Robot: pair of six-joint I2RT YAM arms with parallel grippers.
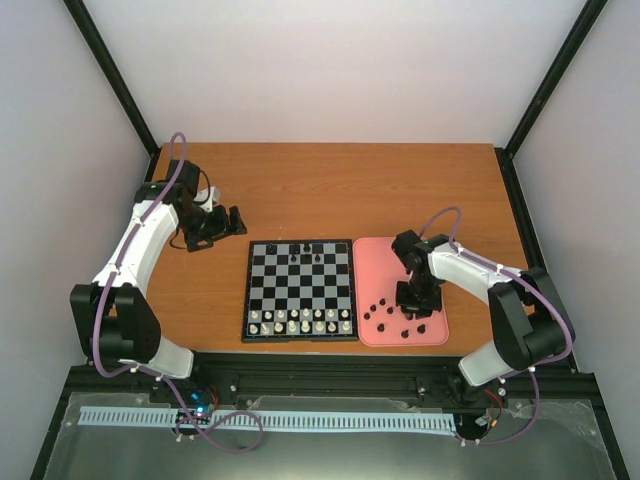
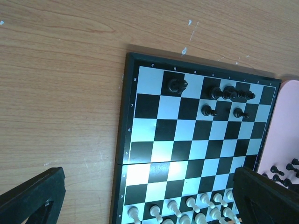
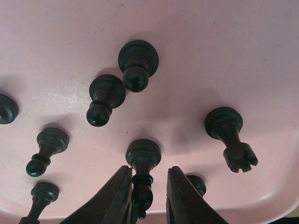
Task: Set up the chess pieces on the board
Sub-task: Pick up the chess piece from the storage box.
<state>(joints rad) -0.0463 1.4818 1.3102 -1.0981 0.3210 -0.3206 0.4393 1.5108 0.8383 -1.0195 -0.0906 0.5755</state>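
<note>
Right wrist view: the right gripper point(image 3: 149, 170) straddles the head of one upright black piece point(image 3: 143, 156) on the tray point(image 3: 210, 56). Its fingers are narrowly parted, with a sliver of pink showing beside the piece. Other black pieces point(image 3: 105, 98) stand around it.

The left wrist view shows what that one cannot. The left gripper point(image 2: 149, 175) is spread wide and holds nothing. Beside it lies the board point(image 2: 154, 135), with a few black pieces on its two far rows and white pieces point(image 2: 187, 205) along the near edge.

From the top view, the board and tray lie side by side on a wooden table point(image 1: 330, 190), enclosed by white walls point(image 1: 340, 70) and black posts point(image 1: 115, 75).
</note>
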